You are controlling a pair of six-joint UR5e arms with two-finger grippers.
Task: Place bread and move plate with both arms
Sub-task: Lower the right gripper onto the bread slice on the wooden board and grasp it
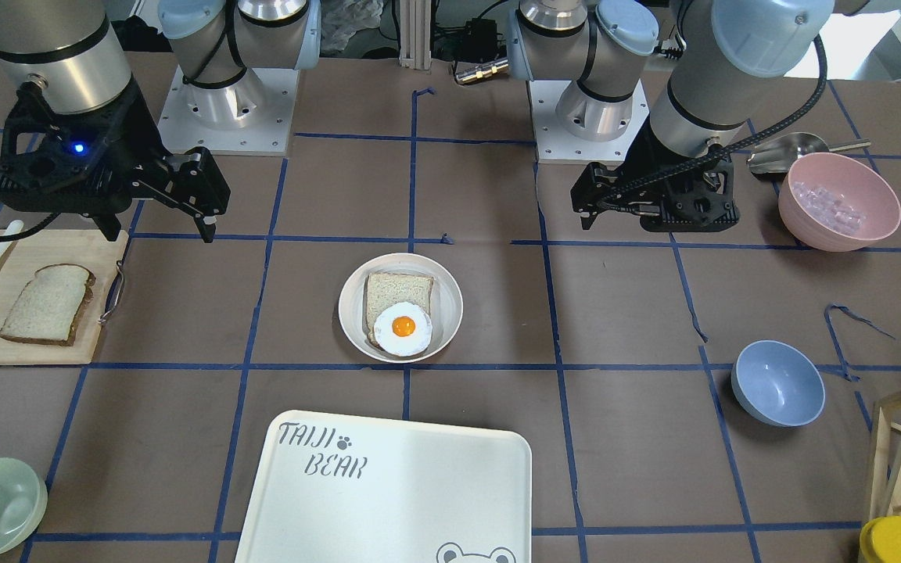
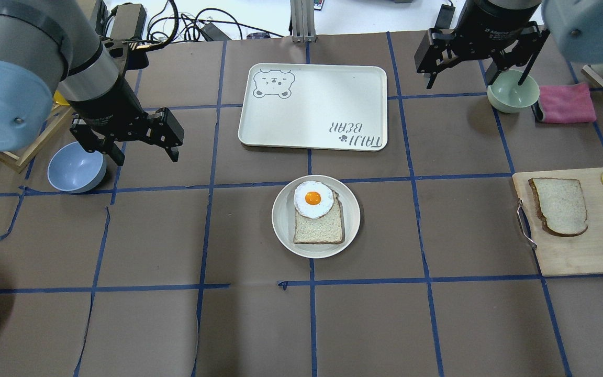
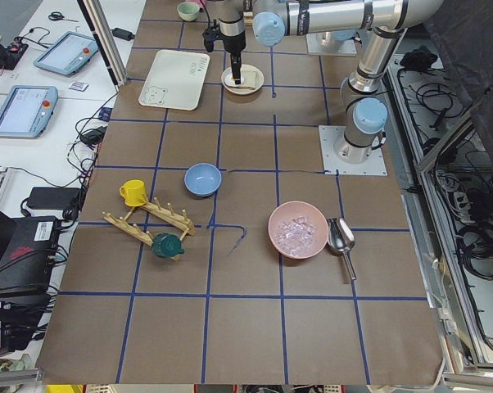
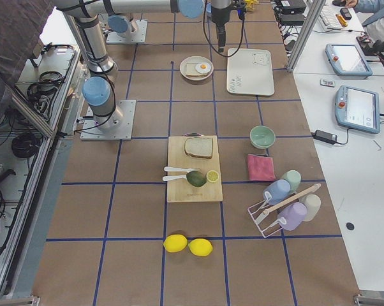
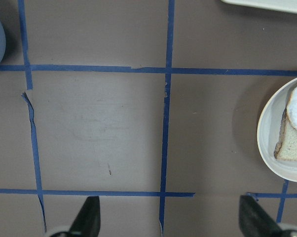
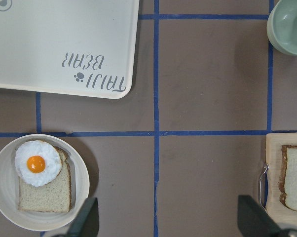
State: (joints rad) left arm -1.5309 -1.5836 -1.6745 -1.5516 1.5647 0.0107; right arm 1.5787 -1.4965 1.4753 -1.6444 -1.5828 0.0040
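Note:
The bread (image 2: 559,206), a dark-crusted domed slice, lies on a wooden cutting board (image 2: 573,251) at the right; it also shows in the front view (image 1: 48,303) and at the right wrist view's edge (image 6: 294,177). The cream plate (image 2: 282,220) sits mid-table (image 1: 353,313) and holds a squarer slice topped with a fried egg (image 2: 313,199). My left gripper (image 2: 147,154) is open and empty, raised left of the plate (image 5: 269,133). My right gripper (image 2: 477,78) is open and empty, raised near the far right, apart from the bread and the plate (image 6: 0,182).
The TAIJI BEAR tray (image 2: 312,107) lies beyond the plate. A green bowl (image 2: 512,91) and pink cloth (image 2: 566,103) sit under and beside the right gripper. A blue bowl (image 2: 75,167) is by the left gripper. A pink bowl (image 1: 839,201) stands near the left arm's base.

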